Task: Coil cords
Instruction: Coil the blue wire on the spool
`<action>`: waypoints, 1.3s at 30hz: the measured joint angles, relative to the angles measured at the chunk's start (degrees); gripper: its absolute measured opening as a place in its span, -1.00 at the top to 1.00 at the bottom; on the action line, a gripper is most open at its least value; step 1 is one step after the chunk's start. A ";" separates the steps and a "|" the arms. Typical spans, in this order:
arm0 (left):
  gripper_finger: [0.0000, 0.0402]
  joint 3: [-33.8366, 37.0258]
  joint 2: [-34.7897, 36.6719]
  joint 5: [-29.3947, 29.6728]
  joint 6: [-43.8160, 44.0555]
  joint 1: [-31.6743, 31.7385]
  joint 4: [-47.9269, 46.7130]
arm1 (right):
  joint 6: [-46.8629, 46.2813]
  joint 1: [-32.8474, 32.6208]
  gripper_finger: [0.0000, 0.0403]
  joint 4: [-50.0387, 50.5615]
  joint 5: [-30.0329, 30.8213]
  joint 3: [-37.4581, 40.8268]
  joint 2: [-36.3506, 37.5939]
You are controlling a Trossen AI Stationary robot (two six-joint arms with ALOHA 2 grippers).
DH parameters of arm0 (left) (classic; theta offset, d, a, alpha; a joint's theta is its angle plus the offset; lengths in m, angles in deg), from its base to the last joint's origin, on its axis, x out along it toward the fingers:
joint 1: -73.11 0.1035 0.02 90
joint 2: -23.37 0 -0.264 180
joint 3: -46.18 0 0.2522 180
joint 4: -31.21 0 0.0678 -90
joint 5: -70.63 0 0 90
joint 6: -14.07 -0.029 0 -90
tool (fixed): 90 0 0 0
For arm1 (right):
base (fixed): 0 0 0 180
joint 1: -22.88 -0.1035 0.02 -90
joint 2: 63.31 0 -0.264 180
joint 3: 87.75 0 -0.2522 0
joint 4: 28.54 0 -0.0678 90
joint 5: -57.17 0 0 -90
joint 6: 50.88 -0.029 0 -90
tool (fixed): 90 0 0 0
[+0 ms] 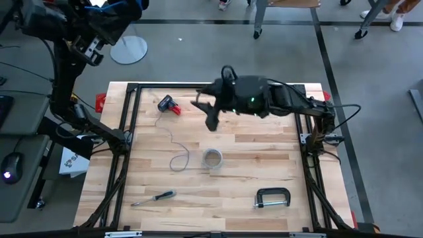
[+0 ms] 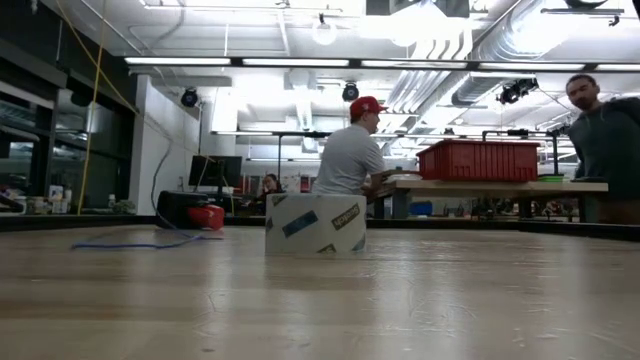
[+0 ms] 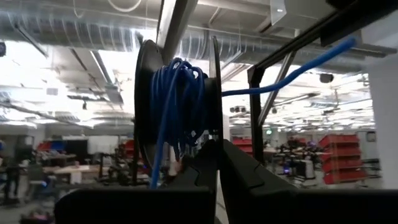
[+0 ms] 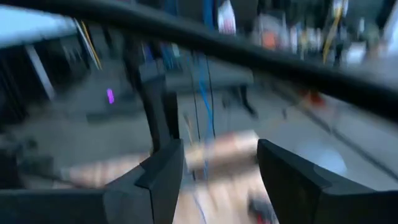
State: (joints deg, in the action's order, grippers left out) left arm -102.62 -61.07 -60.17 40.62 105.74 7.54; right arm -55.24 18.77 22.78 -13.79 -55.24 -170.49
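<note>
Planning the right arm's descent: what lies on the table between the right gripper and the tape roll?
In the high view, only bare wood lies between the right gripper, open, and the tape roll. The pale cord's loop lies left of the roll.

Table: pale wood planks, framed by black rails. Blue cord wound on a black spool, just beyond the left arm's dark fingers. Pale grey cord on the wood, below the right arm's black fingers. Tape roll white with blue and dark printed patches. Red-and-black tool; black clamp.
</note>
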 joint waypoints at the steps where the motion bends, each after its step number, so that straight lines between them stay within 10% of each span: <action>1: 1.00 0.00 -0.28 0.00 0.36 -0.39 -0.03 | 0.46 0.56 0.01 -3.45 -1.00 0.00 -0.28; 30: 1.00 0.04 -3.11 -3.67 2.03 -6.14 -3.26 | -0.54 6.48 0.01 -10.00 -16.10 0.04 -0.92; 39: 1.00 0.09 1.66 11.47 -22.24 -6.10 -41.54 | 5.86 4.57 0.01 -5.79 -13.89 -1.25 1.93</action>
State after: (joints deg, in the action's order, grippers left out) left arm -102.53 -59.41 -48.70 18.38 99.64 -34.00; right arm -49.38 23.34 17.00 -27.68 -56.49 -168.56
